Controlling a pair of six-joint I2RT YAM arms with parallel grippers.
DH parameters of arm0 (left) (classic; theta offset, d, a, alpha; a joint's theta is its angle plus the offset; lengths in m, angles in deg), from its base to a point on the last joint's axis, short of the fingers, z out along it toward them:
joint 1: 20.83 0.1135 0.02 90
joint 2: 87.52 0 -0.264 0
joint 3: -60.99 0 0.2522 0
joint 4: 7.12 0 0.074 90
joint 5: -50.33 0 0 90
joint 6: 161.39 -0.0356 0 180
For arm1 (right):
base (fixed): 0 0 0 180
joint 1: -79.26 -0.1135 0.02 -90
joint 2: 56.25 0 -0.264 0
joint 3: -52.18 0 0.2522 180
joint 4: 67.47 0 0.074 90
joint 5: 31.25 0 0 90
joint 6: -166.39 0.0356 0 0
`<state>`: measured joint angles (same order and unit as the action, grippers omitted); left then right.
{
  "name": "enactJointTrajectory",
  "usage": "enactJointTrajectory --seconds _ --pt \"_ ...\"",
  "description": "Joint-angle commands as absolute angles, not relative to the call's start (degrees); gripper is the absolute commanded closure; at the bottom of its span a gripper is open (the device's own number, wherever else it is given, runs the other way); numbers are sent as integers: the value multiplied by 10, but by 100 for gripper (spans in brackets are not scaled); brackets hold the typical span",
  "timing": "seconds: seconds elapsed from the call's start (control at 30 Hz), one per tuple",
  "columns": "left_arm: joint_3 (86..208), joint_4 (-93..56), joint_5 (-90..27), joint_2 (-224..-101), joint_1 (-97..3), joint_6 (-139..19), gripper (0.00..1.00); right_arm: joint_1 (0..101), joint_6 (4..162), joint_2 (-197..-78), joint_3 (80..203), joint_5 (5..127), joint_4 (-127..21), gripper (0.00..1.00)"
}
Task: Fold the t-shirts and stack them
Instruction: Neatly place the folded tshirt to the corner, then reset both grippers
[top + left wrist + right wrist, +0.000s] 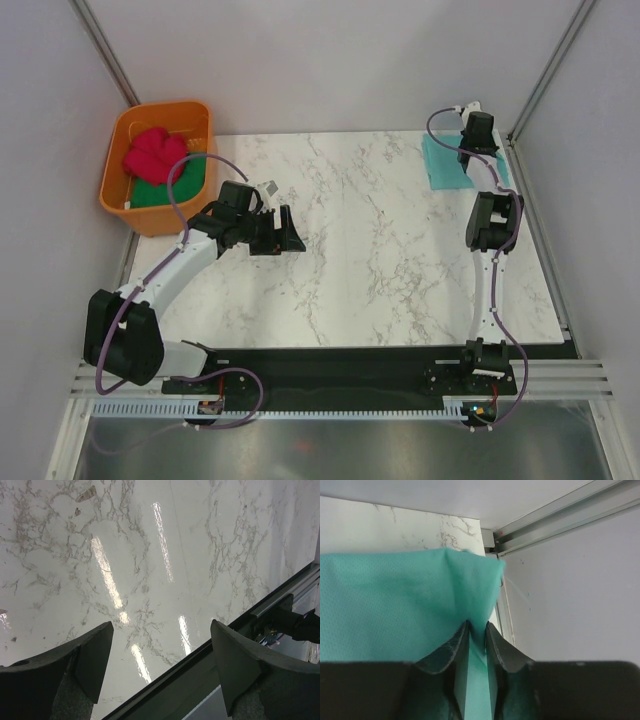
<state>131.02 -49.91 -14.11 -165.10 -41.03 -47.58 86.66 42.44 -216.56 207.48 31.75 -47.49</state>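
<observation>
Right fingers (445, 655) pinching the teal t-shirt (395, 605) at the far corner; left fingers (92, 655) spread wide over the counter (150, 555).

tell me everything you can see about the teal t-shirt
The teal t-shirt is soft cloth with a fine dotted knit, plain in colour and folded into a flat rectangle. It lies at the far right corner of the marble table. The right claw is shut on its edge near one corner, with a strip of cloth pinched between the fingers. Nothing else touches it.
</observation>
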Motion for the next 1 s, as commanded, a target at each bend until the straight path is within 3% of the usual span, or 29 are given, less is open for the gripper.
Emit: enactJointTrajectory --seconds 0.0,0.2,0.4,0.5,0.63,0.97 --pt "1315 -491 -144 -1633 -408 -498 14 870 443 -2129 2070 307 -506 70" --pt "1326 -481 -138 -1612 -408 -486 14 856 490 -2054 2043 202 -505 27" --pt "1343 -465 -121 -1559 -408 -488 13 810 582 -1900 1962 86 -408 2" --pt "1358 -459 -126 -1523 -408 -482 13 772 677 -1801 1923 114 -291 2" --pt "1371 -450 -120 -1492 -408 -464 11 735 836 -1711 1893 229 -28 2" --pt "1362 -415 -56 -1461 -408 -434 10 724 967 -1347 1487 571 -55 2"
